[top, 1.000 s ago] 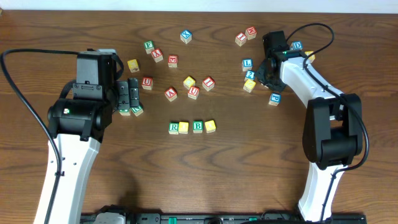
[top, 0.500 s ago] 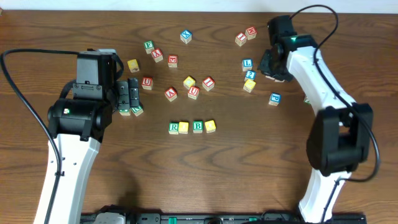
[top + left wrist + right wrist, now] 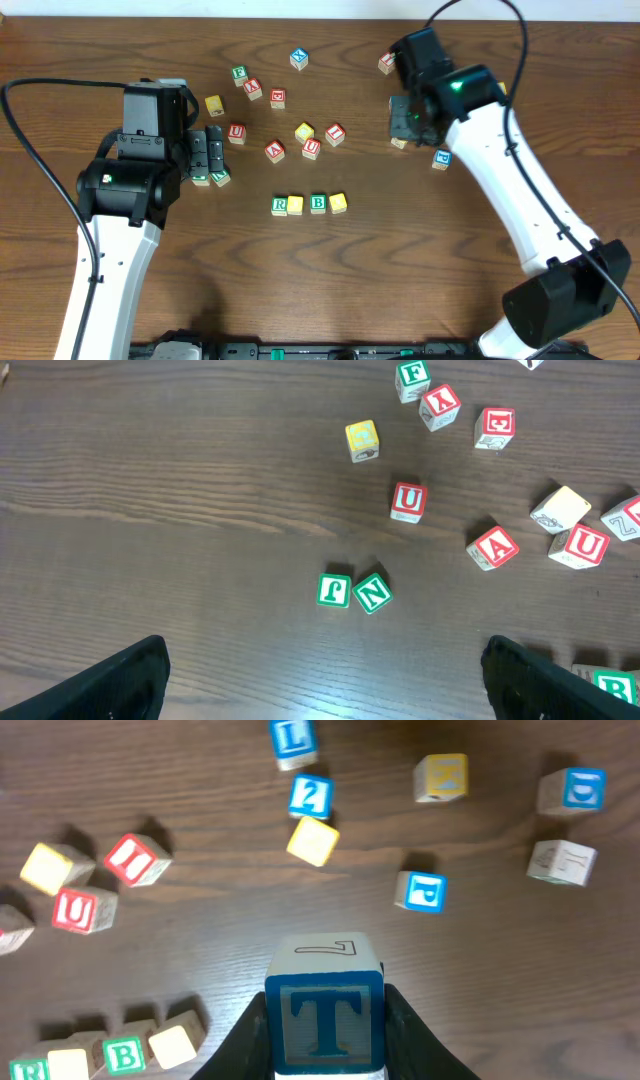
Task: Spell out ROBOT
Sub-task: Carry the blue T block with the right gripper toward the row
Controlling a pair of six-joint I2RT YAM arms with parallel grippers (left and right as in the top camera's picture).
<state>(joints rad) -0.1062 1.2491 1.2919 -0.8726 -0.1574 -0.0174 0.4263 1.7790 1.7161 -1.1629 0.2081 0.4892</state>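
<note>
Four cubes stand in a row at mid-table: green R point(image 3: 280, 205), a yellow cube point(image 3: 295, 205), green B point(image 3: 318, 203) and another yellow cube point(image 3: 338, 203). The blue-framed T cube point(image 3: 325, 1015) hangs above the table with my right gripper point(image 3: 325, 1030) shut on its sides. In the overhead view that gripper point(image 3: 405, 115) is right of and behind the row, and it covers the T. The right wrist view shows the row at lower left, ending in the yellow cube point(image 3: 172, 1045). My left gripper point(image 3: 208, 153) rests open and empty at the left.
Loose cubes lie scattered behind the row: red U point(image 3: 236, 132), red A point(image 3: 274, 151), a yellow one point(image 3: 304, 131), blue X point(image 3: 299, 58). Green J point(image 3: 335, 590) and N point(image 3: 372, 593) sit just ahead of my left fingers. Blue L point(image 3: 292, 737), 2 point(image 3: 310, 796) and P point(image 3: 421, 891) lie below the right gripper.
My right arm has lifted away from the back-right cluster and swung left toward the middle with the T cube in its jaws. The left arm has not moved.
</note>
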